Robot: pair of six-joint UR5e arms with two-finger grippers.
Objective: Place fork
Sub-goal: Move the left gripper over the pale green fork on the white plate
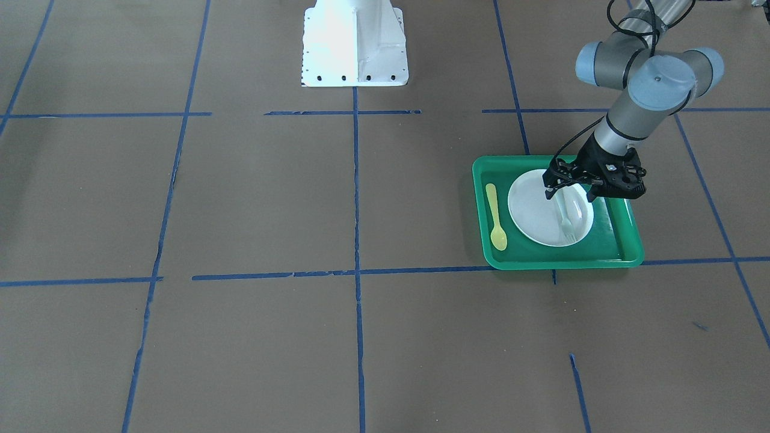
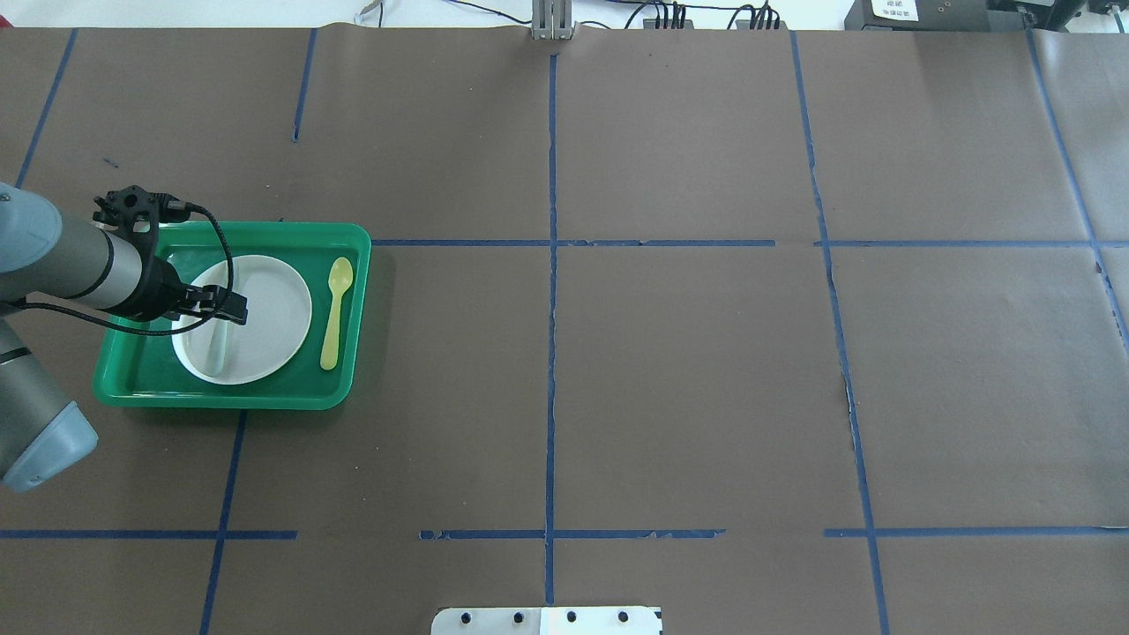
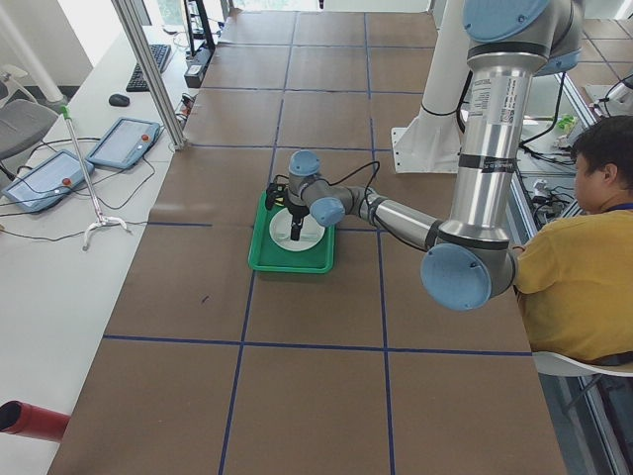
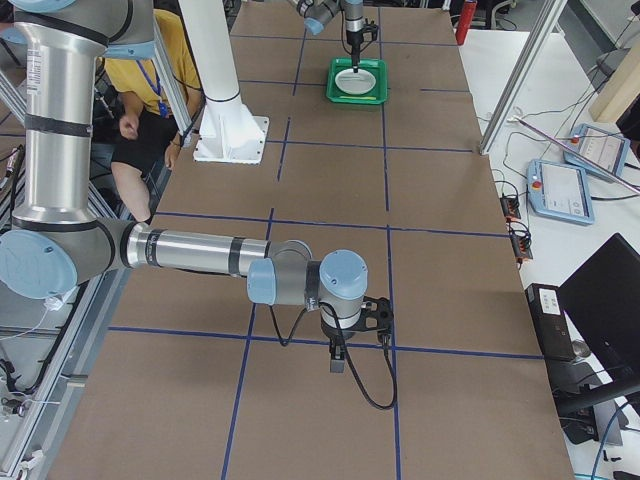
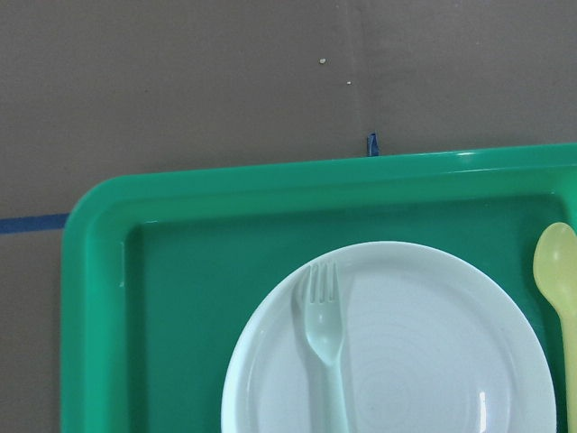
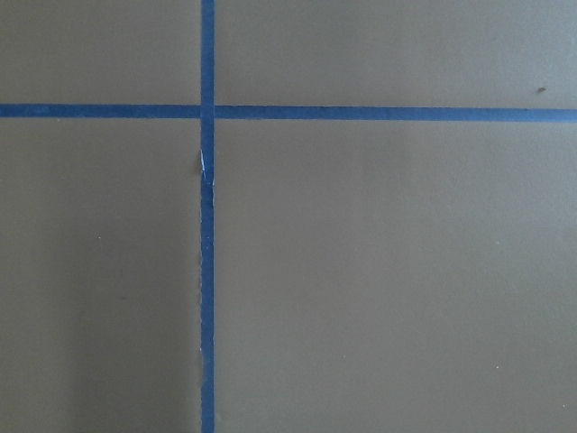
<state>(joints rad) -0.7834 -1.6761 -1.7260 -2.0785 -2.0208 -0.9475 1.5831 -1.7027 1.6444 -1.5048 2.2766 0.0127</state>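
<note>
Left pincer [image 1: 569,195] agape, vertical; right pincer [image 4: 337,363] low, state unclear.

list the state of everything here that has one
fork: lying flat on the plate, not gripped
plate: upright in the tray, holding the fork
yellow spoon: lying in the tray beside the plate
tray: level on the table
left gripper: fingers open, above the fork's handle
right gripper: open or shut cannot be told

The fork [image 5: 323,334] is small, of pale, half-transparent plastic, with short tines and a slim handle. It lies flat on the white plate [image 5: 433,361], off its middle. The tines point toward the far rim of the green tray [image 5: 180,234].
</note>
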